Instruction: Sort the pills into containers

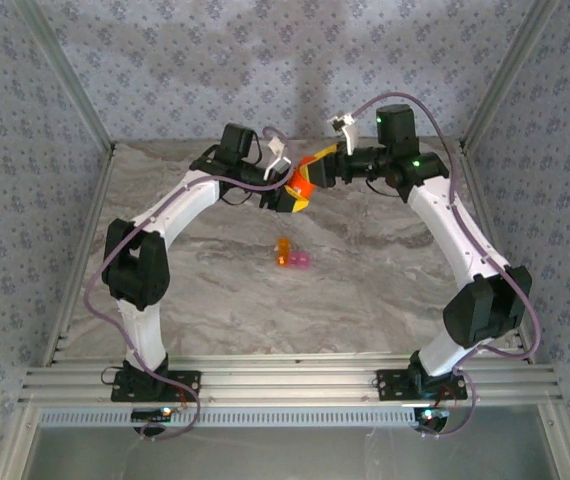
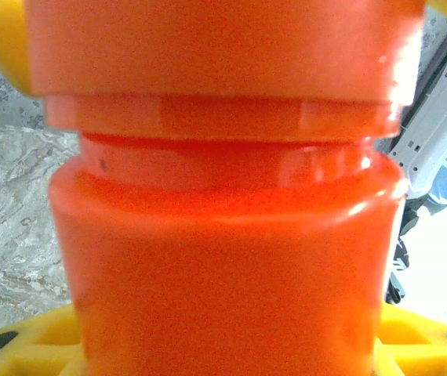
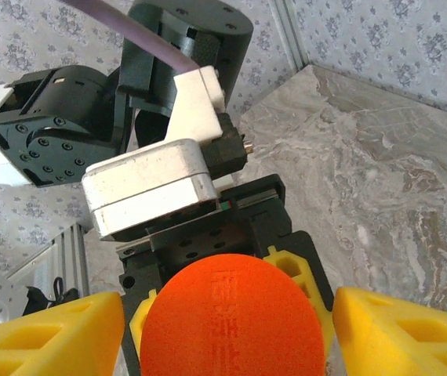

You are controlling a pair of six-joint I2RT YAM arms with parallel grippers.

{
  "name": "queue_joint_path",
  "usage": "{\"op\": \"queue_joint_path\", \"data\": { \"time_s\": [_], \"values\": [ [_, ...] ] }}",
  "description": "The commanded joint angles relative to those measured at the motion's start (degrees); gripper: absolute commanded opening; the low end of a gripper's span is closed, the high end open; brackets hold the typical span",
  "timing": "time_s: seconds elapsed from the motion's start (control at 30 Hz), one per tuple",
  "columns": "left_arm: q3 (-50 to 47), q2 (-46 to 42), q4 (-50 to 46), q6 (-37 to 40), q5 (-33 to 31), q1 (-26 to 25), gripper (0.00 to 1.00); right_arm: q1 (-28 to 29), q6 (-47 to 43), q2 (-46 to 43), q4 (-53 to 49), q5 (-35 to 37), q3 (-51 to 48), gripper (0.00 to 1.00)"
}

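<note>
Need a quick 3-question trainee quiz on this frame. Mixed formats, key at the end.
1. Pick one: in the right wrist view, what do the yellow fingers flank?
A) the orange bottle, cap end on
B) a pink compartment
C) a loose pill
2. True or false: the containers lie on the table, apart from both arms' fingers.
3. Fill in: the two joined containers are one orange and one ____.
Key: 1 A; 2 true; 3 pink.
</note>
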Motion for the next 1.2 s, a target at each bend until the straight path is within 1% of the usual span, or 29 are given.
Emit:
{"op": "queue_joint_path", "data": {
  "time_s": [0.0,0.03,0.17,0.23,0.3,0.37,0.43,0.5,0.57,0.6,0.67,0.73,0.87,0.93,0.97,1.0,1.07,1.1,1.17],
  "values": [
    [1.95,-0.32,-0.96,1.54,3.21,-0.22,0.00,0.45,-1.18,1.09,-2.21,-1.11,0.92,0.66],
    [2.02,-0.32,-1.05,1.56,3.09,-0.22,0.00,0.53,-1.15,1.26,-2.26,-1.03,1.01,0.62],
    [2.35,-0.46,-1.49,1.74,3.00,-0.22,0.00,0.97,-0.08,1.66,-2.87,0.71,1.45,0.35],
    [2.46,-0.55,-1.43,1.73,2.79,-0.22,0.00,1.22,2.01,1.99,-2.54,2.41,1.45,0.29],
    [2.34,-0.82,-1.02,1.25,1.07,-0.42,0.00,1.59,5.06,2.90,-2.98,4.75,2.09,0.22],
    [1.32,-1.47,0.94,0.07,-2.28,-0.94,0.00,2.49,9.49,3.76,-3.25,8.15,2.56,0.19],
    [-1.98,-3.36,6.41,-3.09,-8.14,-1.76,0.00,3.83,14.04,4.81,-4.18,14.23,3.07,0.17],
    [-7.19,-5.94,15.38,-6.77,-15.12,-2.63,0.00,5.59,19.31,5.60,-3.60,19.53,1.94,0.13],
    [-12.32,-8.32,26.76,-11.61,-20.50,-2.89,0.00,7.35,21.63,6.02,-2.62,24.09,-0.05,0.12],
    [-15.23,-9.40,32.42,-14.00,-23.10,-3.01,0.00,8.30,22.74,5.83,-0.32,25.44,-1.89,0.12],
    [-19.19,-10.70,39.56,-16.77,-25.82,-3.11,0.00,9.37,25.53,5.50,3.99,27.34,-5.29,0.12],
    [-20.62,-10.99,41.99,-17.85,-25.77,-3.10,0.00,9.56,27.48,5.40,7.73,26.59,-7.48,0.13],
    [-18.69,-9.51,39.50,-17.85,-22.09,-3.10,0.00,8.97,26.91,5.64,8.57,23.88,-6.89,0.17],
    [-17.52,-8.65,37.87,-17.58,-20.94,-2.96,0.00,7.98,26.06,5.06,8.66,21.86,-6.51,0.25],
    [-16.66,-8.02,36.69,-17.36,-20.22,-2.68,0.00,7.27,25.27,4.38,8.77,20.56,-6.39,0.34],
    [-15.98,-7.35,36.22,-17.67,-19.14,-2.34,0.00,6.32,24.15,3.60,9.34,18.42,-6.36,0.46],
    [-14.84,-6.03,36.52,-19.25,-16.38,-1.48,0.00,4.13,21.76,1.75,9.53,13.70,-6.18,0.64],
    [-14.22,-5.33,36.59,-19.93,-14.91,-0.95,0.00,2.87,20.32,0.35,10.38,10.51,-6.74,0.70],
    [-12.99,-4.26,36.21,-21.02,-11.92,-0.13,0.00,1.09,16.86,-2.55,10.92,5.21,-8.03,0.78]
  ]
}}
